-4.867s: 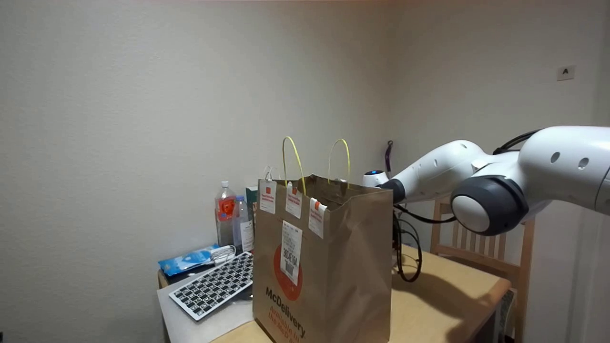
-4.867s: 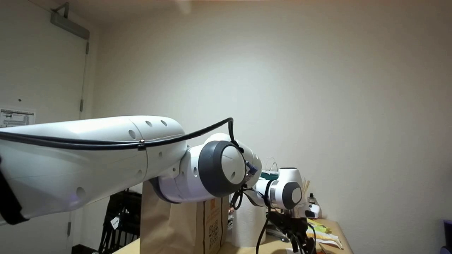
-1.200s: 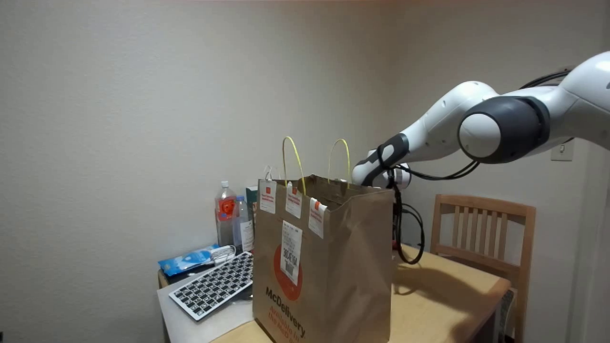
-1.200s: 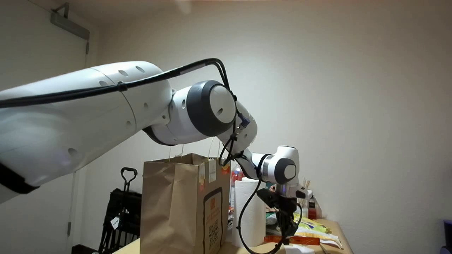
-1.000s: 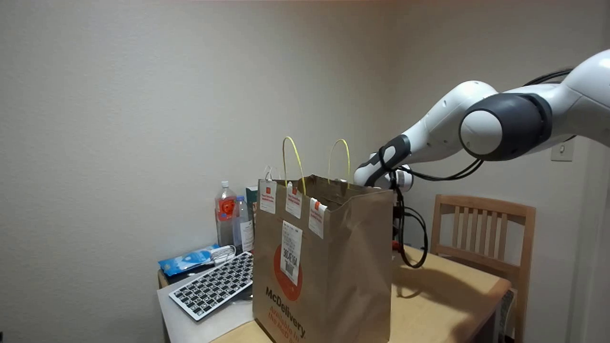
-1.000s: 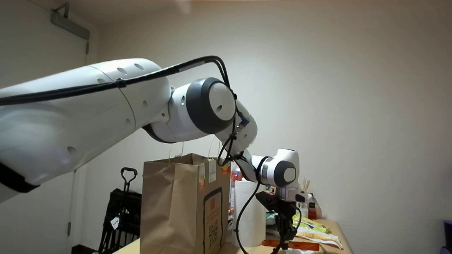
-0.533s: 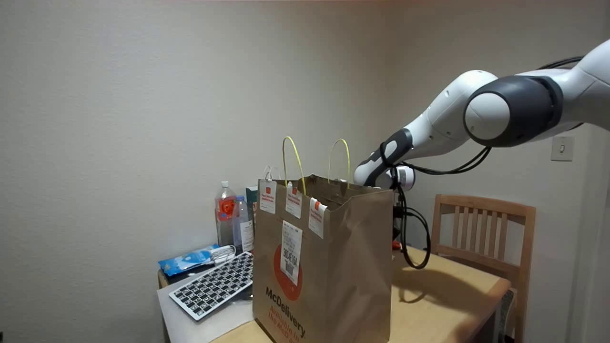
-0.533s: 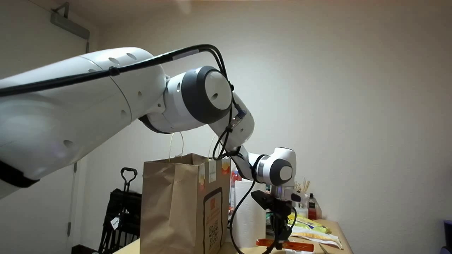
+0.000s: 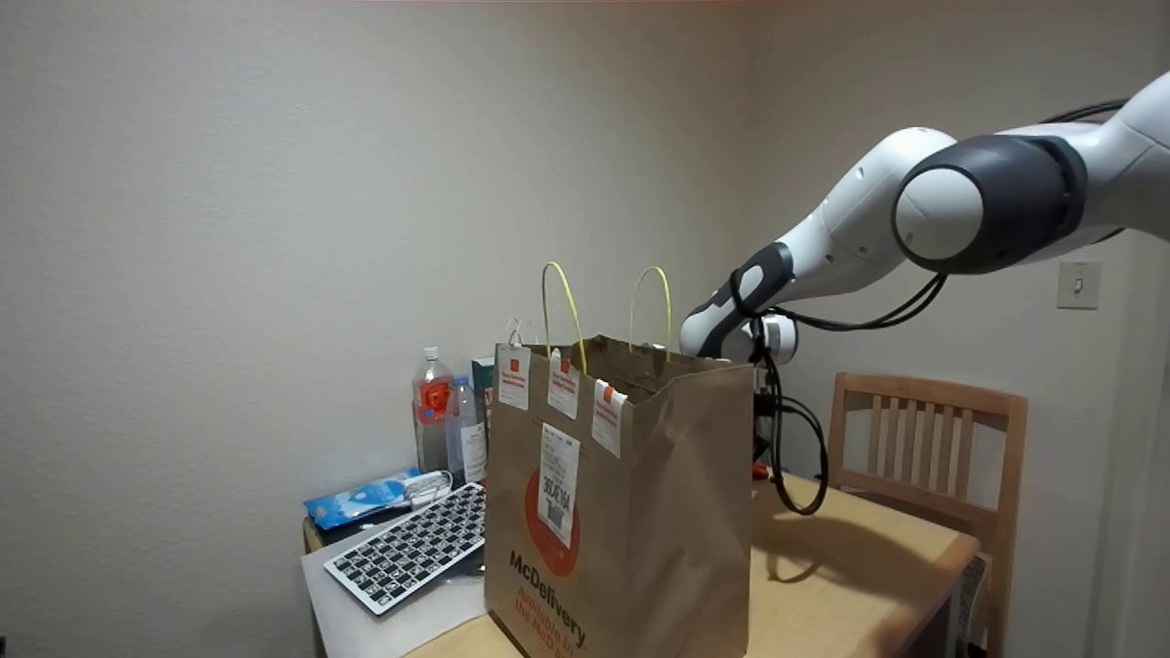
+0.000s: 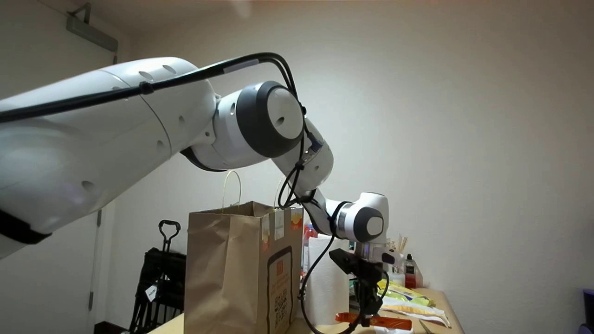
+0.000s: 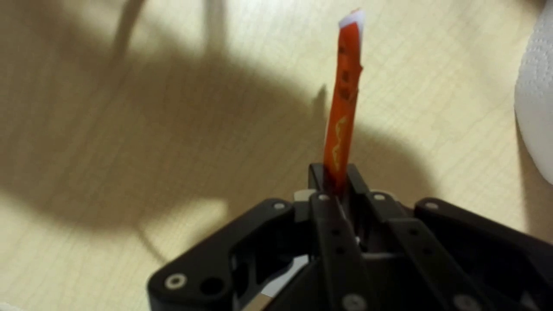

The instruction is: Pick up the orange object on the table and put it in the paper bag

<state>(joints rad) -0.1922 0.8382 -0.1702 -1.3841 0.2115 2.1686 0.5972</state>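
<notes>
The orange object (image 11: 343,99) is a flat, narrow strip with a pale far end. My gripper (image 11: 336,175) is shut on its near part, and the strip juts out ahead of the fingers. In an exterior view the orange object (image 10: 392,323) is level and seems raised off the table (image 10: 434,301). My gripper (image 10: 365,319) points down there, beside the paper bag (image 10: 227,273) with a paper roll between them. Upright and open at the top, the paper bag (image 9: 690,512) hides most of the gripper in an exterior view. The bag's inner floor is hidden.
A white paper towel roll (image 10: 327,283) stands between bag and gripper. Yellow and white packets (image 10: 413,297) lie at the table's end. Bottles (image 9: 434,411) and a keyboard (image 9: 416,548) are beyond the bag. A cable loop (image 9: 818,457) hangs from the arm.
Over the last seconds the arm has risen, bringing the orange object up with it. In the last second the gripper has shifted slightly towards the bag, still holding it. The bag has not moved.
</notes>
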